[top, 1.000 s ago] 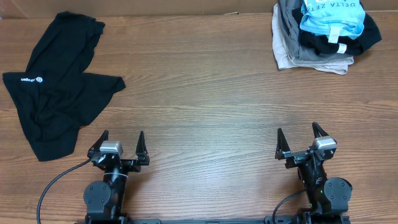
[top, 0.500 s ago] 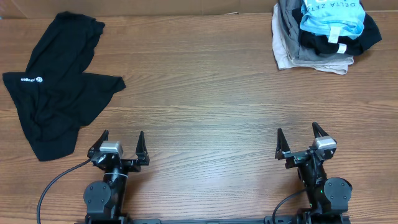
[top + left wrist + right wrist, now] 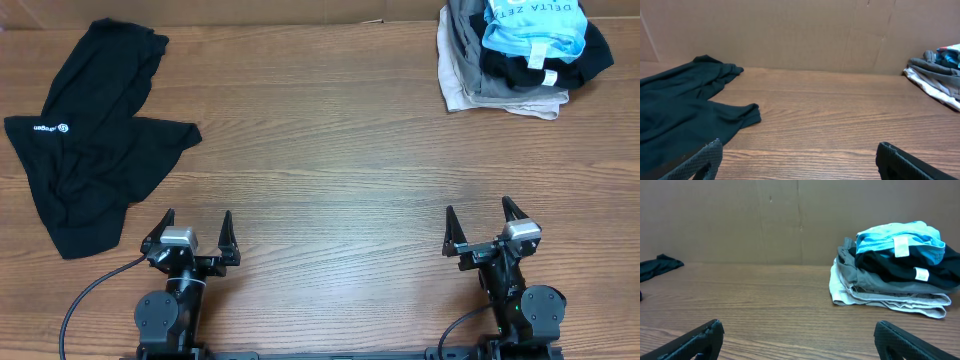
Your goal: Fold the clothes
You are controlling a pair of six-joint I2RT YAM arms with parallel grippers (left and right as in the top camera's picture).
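Left gripper (image 3: 197, 218) and right gripper (image 3: 478, 208) both stand spread wide, holding nothing, at the brown wooden table's (image 3: 330, 150) six-o'clock edge. Only the overhead view shows the small white logo (image 3: 47, 128) on the crumpled black short-sleeved T-shirt (image 3: 95, 140), which lies at ten o'clock, well apart from the left gripper. The right wrist view catches just a dark corner of it, plus the stack of folded garments (image 3: 895, 275) side-on.
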